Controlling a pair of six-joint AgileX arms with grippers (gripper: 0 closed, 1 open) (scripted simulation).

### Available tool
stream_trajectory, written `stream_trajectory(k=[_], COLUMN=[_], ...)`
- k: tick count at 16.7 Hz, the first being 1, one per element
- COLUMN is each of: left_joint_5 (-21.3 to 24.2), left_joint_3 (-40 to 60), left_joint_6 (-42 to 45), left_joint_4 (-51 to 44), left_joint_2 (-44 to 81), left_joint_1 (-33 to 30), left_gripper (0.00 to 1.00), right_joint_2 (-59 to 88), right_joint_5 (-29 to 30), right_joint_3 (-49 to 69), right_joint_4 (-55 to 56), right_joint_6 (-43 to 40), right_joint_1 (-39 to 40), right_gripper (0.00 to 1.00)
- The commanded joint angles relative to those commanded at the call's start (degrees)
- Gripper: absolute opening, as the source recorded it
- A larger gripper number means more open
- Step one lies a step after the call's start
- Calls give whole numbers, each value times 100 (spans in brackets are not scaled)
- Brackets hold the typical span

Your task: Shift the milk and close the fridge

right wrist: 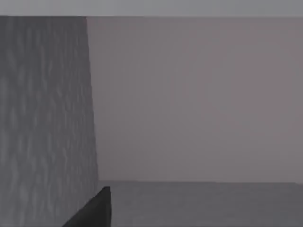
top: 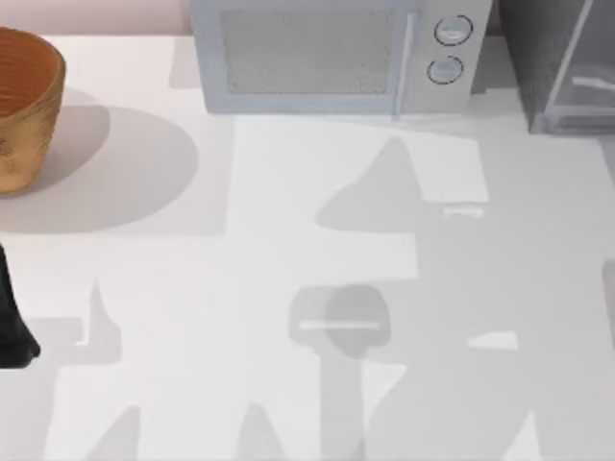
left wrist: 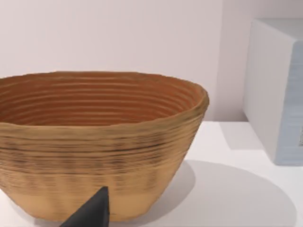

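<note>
Fridge [top: 562,67]: bench's far right corner; we judge its door needs a steady push.
Grippers: we cannot tell their state.

A woven brown basket [top: 24,106] stands at the far left of a white table [top: 240,279]. A white microwave [top: 327,53] with two round knobs [top: 450,48] sits at the far edge, right of the basket and well apart from it.

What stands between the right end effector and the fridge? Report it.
Nothing visible does. The right end effector faces the fridge, its speckled wall at the left of the wrist view. The left end effector sits by the basket.
</note>
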Motion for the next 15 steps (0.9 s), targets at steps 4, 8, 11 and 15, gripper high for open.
stream_trajectory(k=[4,8,11,15], left_joint_5=[0,0,0,0], left_joint_3=[0,0,0,0], left_joint_6=[0,0,0,0], left_joint_4=[0,0,0,0], left_joint_2=[0,0,0,0], left_joint_1=[0,0,0,0], left_gripper=[100,100,100,100], right_joint_2=[-2673,-5483,-7335,-9065], right_joint_5=[192,401,552,717], right_joint_3=[-1326,-2747,-3745,-4819], right_joint_4=[-1062,-2199,-2995,-3851], right_joint_6=[-13,-27,-35,-42], right_joint_1=[213,441,599,769], right_gripper=[100,100,100,100])
